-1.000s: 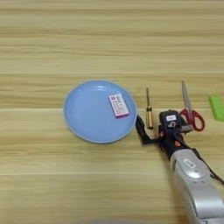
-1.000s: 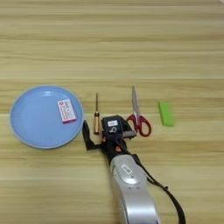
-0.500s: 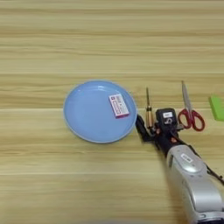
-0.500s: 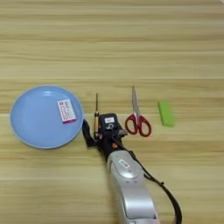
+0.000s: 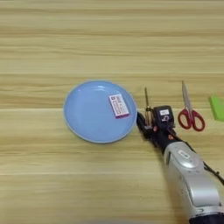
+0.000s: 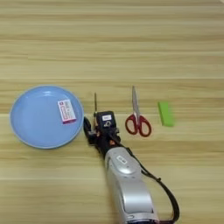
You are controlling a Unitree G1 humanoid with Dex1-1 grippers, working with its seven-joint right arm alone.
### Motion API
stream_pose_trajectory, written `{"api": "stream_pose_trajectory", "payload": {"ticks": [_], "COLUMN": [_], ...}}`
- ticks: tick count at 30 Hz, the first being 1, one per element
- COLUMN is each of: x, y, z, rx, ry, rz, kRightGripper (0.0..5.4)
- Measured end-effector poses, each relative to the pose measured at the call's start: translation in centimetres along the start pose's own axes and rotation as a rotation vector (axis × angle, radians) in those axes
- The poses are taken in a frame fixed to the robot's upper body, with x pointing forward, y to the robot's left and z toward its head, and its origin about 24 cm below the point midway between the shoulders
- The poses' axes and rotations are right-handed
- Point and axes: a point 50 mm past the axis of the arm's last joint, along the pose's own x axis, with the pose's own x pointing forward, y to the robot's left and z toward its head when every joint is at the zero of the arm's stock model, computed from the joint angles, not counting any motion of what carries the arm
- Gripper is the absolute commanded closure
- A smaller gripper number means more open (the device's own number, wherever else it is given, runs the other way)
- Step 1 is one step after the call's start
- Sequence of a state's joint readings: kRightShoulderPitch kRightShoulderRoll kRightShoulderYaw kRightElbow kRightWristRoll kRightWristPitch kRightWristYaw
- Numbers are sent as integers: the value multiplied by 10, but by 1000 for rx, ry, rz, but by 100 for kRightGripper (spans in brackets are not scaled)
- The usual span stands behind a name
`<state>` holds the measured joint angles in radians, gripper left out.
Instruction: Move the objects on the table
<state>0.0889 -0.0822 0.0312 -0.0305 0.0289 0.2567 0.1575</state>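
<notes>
The right gripper (image 5: 148, 124) is straddling the screwdriver (image 5: 147, 106) handle; whether it is grasping is unclear. The box (image 5: 119, 105) is lying on the plate (image 5: 85, 118).

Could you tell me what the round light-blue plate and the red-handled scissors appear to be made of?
The round light-blue plate looks like plastic: even matte colour, soft sheen. The red-handled scissors have grey, metallic-looking blades, probably steel, and glossy red loops, likely plastic.

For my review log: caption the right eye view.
Gripper at the screwdriver, between plate holding box and scissors.
</notes>
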Motion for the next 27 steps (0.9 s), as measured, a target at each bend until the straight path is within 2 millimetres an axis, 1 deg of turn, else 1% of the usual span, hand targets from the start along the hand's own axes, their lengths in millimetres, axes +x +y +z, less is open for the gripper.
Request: {"api": "stream_pose_trajectory", "payload": {"ticks": [4,8,13,27], "x": [1,1,2,0], "y": [-1,-4,-6,-9], "z": [0,0,0,-1], "rx": [8,15,19,11], "ry": [-1,-1,-1,-28], "rz": [-5,-14,-23,-73], "kRightGripper": [359,406,449,451]}}
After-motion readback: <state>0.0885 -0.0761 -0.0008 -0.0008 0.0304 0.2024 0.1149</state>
